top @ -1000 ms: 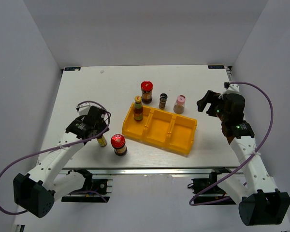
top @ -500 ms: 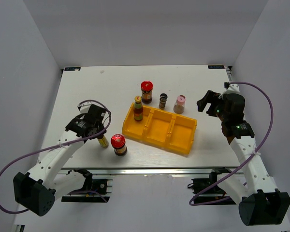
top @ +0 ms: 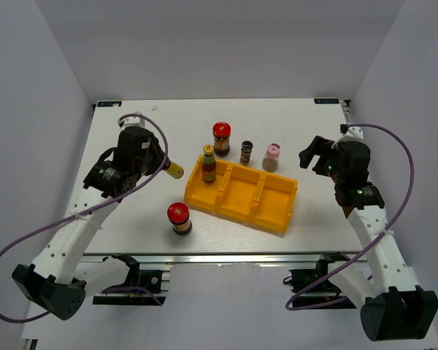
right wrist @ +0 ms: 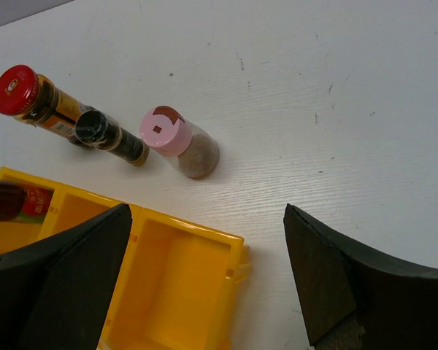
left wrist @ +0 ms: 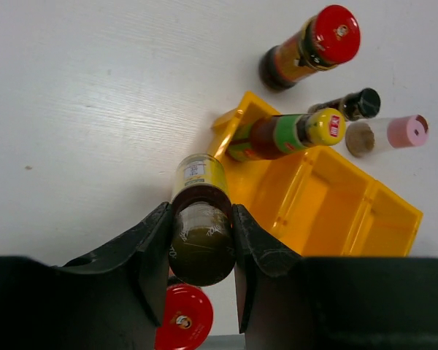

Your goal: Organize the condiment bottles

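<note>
so the left gripper (left wrist: pixel 201 222) has its fingers pinched tight on the dark top end of the held sauce bottle (left wrist: pixel 198 208). in the overhead view it sits left of centre, tipped over with its yellow end aimed at the yellow tray (top: pixel 237 216), and it looks to be up off the table (top: pixel 292 120). grabbing it tight makes sense, since a skinny bottle would pivot if pinched loosely near the cap.

the second sauce bottle (top: pixel 209 164) stands in the tray's left compartment, so a fair guess is that the held one goes beside it, or in the next slot, which looks bare. the rear red-lidded jar (top: pixel 221 137), dark spice jar (top: pixel 246 152) and pink-lidded shaker (top: pixel 271 157) line up just behind the tray, and the front red-lidded jar (top: pixel 178 217) stands alone at lower left.

the right gripper (top: pixel 317 156) hangs at the right of the frame, fingers spread wide with nothing between them, probably parked clear of the left arm's way.
</note>
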